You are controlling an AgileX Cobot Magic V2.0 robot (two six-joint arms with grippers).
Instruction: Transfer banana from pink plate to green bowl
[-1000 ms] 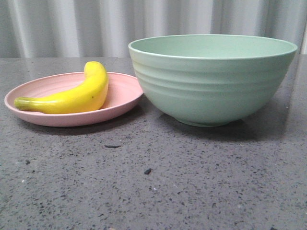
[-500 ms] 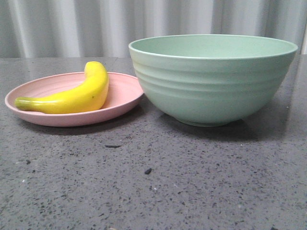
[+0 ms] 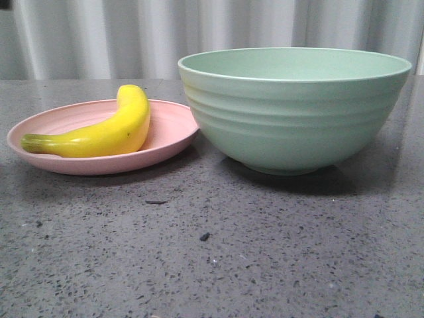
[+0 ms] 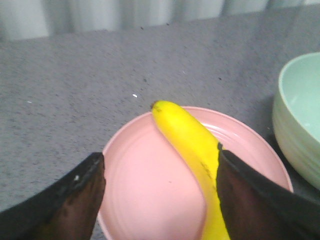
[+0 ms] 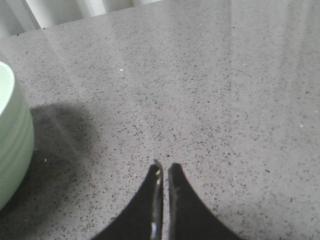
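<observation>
The yellow banana (image 3: 106, 132) lies on the pink plate (image 3: 169, 126) at the left, its greenish stem pointing left. The green bowl (image 3: 291, 119) stands just right of the plate. Neither gripper shows clearly in the front view. In the left wrist view my left gripper (image 4: 159, 155) is open and hovers over the plate (image 4: 135, 175). The banana (image 4: 185, 135) lies next to its right finger (image 4: 240, 190), and the bowl's rim (image 4: 300, 120) is at the edge. My right gripper (image 5: 165, 166) is shut and empty over bare table, with the bowl's wall (image 5: 12, 135) at the side.
The grey speckled table (image 3: 212, 252) spreads in front of the plate and bowl, with a few small dark specks (image 3: 204, 236). A pale corrugated wall (image 3: 99, 40) runs behind the table.
A small dark shape has entered the top left corner of the front view. The banana, plate and bowl have not moved.
</observation>
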